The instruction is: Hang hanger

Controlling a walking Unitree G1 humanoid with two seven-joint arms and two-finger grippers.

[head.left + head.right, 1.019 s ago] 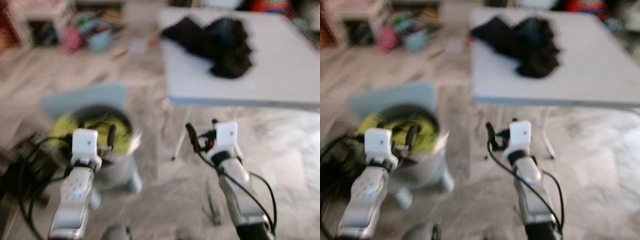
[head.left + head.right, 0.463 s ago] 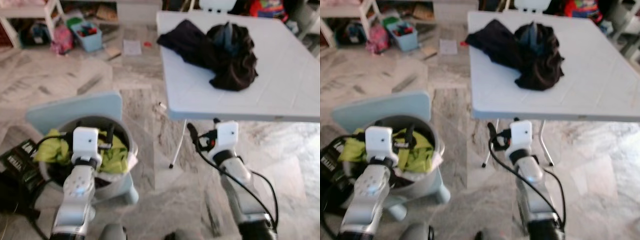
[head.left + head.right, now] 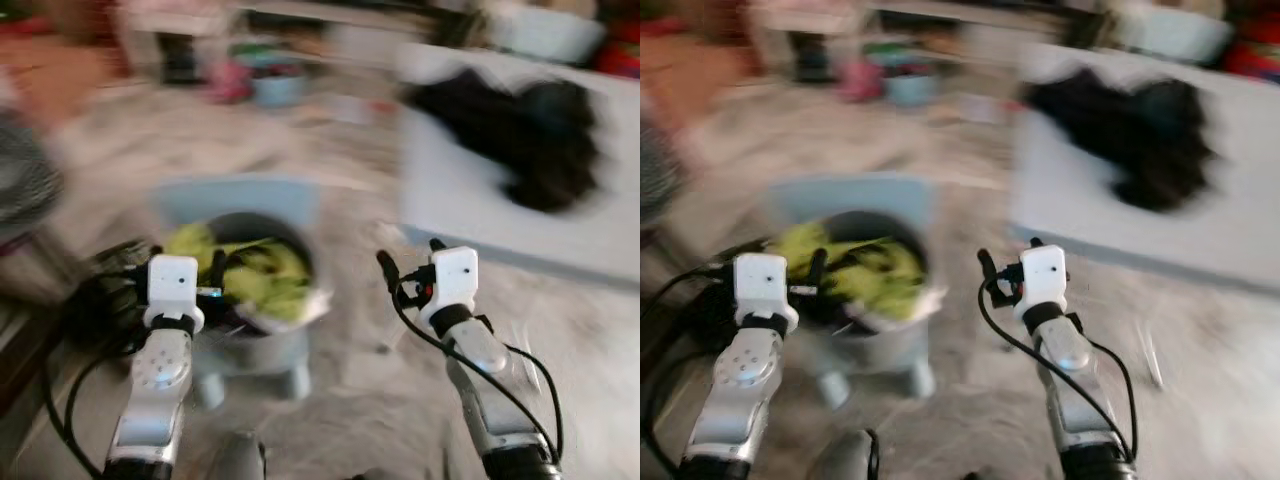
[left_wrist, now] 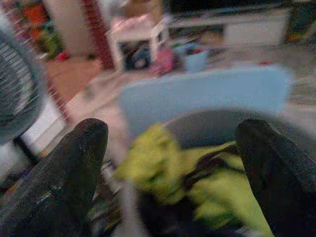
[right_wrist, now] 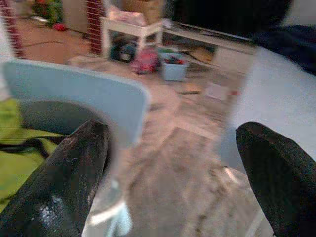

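- Grippers: left gripper (image 4: 173,163) and right gripper (image 5: 173,163) both have fingers spread wide, holding and touching nothing.
- Left gripper hovers over a grey basket (image 3: 262,335) of yellow-green clothes (image 3: 255,270), with a dark strap-like thing lying across them.
- Hanger: cannot be told in these blurred frames.
- Table (image 3: 480,215) carries a dark garment (image 3: 530,130).
- Left wrist view adds a fan (image 4: 19,98).
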